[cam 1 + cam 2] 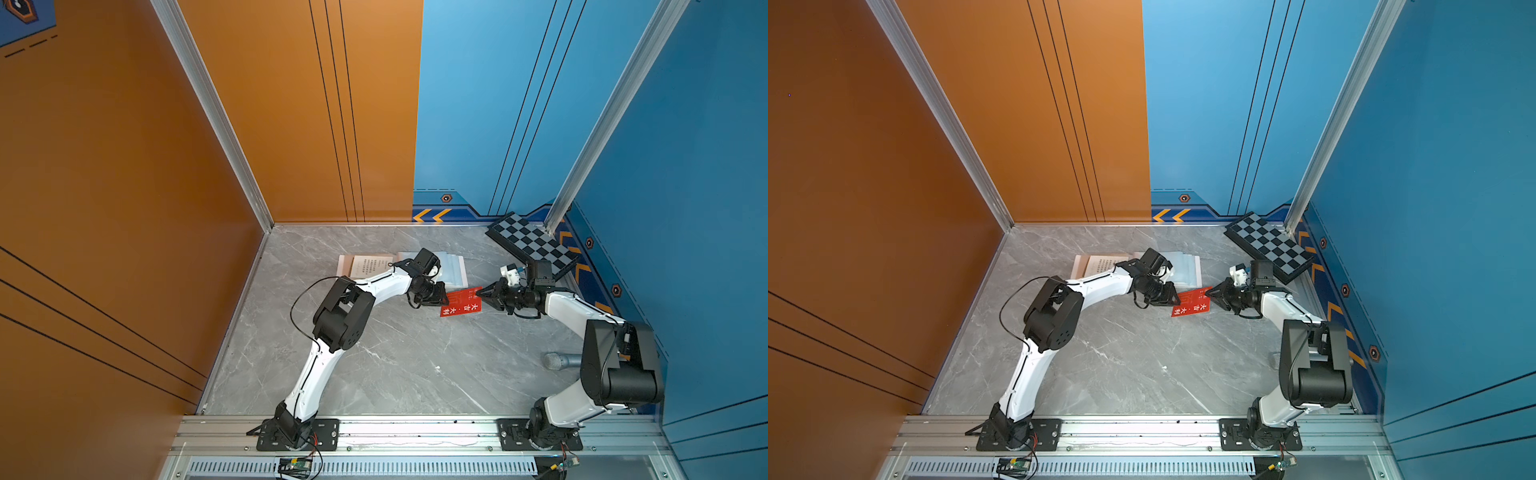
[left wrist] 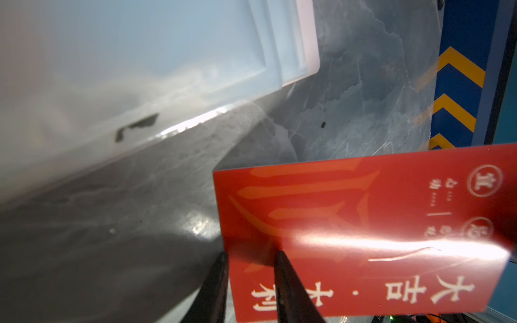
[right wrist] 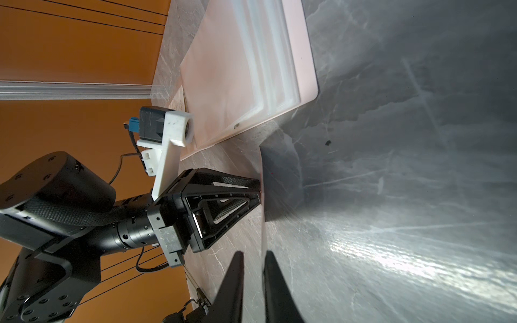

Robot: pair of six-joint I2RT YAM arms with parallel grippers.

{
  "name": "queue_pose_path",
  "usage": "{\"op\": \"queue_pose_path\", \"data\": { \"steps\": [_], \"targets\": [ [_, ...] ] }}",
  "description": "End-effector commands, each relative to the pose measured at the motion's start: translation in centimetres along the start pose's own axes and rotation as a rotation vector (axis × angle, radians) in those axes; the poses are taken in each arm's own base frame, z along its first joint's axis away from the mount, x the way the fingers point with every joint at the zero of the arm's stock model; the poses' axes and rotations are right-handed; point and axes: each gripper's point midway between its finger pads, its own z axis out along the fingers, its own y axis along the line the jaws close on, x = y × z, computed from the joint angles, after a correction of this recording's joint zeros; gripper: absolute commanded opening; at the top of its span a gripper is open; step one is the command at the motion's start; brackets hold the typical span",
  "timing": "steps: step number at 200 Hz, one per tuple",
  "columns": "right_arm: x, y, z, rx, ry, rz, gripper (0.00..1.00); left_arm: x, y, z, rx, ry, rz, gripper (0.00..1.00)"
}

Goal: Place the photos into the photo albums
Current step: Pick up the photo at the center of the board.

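Note:
The photo album lies open at the back of the table, its bluish sleeve pages also in the left wrist view. A white photo with black print sits on its left page. A red photo with white characters hangs tilted just in front of the album, between both grippers. My right gripper has the card's edge between its nearly closed fingers. My left gripper points at the red face, jaws apart, one fingertip over the card, the other at its edge.
A black-and-grey checkered board leans in the back right corner. A grey microphone-like object lies near the right arm's elbow. Orange wall on the left, blue walls behind and to the right, aluminium rail at the front.

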Motion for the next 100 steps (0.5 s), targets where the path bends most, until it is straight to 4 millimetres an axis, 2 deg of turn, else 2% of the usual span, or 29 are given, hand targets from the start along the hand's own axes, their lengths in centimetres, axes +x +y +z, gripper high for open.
{"op": "queue_pose_path", "data": {
  "steps": [1,17,51,73,100],
  "targets": [
    [-0.3,0.8,-0.1,-0.012,-0.007,-0.021,0.09,2.4,1.7,0.3,-0.06,0.061,-0.035,0.31],
    [-0.5,1.0,-0.1,-0.017,-0.006,-0.022,0.0,2.1,1.5,-0.5,-0.058,0.048,-0.036,0.31],
    [-1.3,2.5,-1.0,-0.043,-0.008,-0.043,0.0,1.2,0.7,-2.9,-0.033,0.005,-0.034,0.31],
    [-1.9,4.3,-1.5,-0.082,-0.008,-0.065,0.0,0.2,-0.5,-5.3,0.05,-0.034,-0.041,0.32],
    [-2.7,7.3,-2.0,-0.15,-0.024,-0.124,0.0,-0.7,-0.9,-9.6,0.155,-0.104,-0.079,0.34]
  ]
}}
